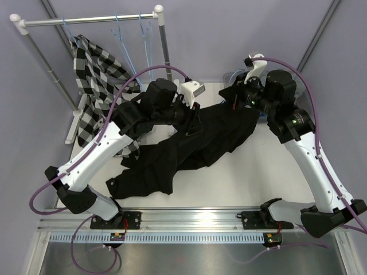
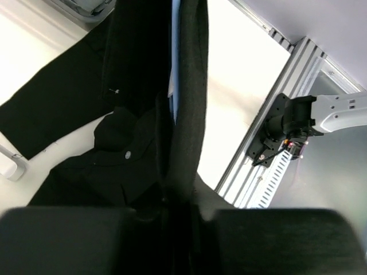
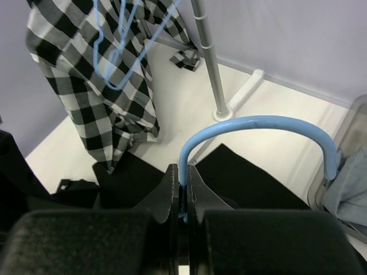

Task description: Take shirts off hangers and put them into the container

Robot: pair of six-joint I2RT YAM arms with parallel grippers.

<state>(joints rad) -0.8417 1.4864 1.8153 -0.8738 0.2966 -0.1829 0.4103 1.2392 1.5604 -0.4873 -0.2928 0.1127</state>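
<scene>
A plain black shirt (image 1: 183, 149) lies stretched across the table between both arms. My left gripper (image 1: 192, 119) is shut on a bunched fold of it (image 2: 189, 86), and a strip of light-blue hanger (image 2: 173, 63) shows between the folds. My right gripper (image 3: 184, 189) is shut on the stem of that hanger's hook (image 3: 258, 122), at the shirt's far right end (image 1: 236, 102). The black-and-white checked shirt (image 1: 94, 80) hangs at the rail's left end. The container (image 3: 351, 123) sits behind the right arm, mostly hidden, with greyish-blue fabric (image 3: 344, 189) in it.
A silver rail (image 1: 92, 20) with white caps crosses the back left and carries bare light-blue hangers (image 1: 143, 34). Its upright post (image 1: 165, 48) stands just behind the left gripper. An aluminium rail (image 1: 189, 220) runs along the near table edge.
</scene>
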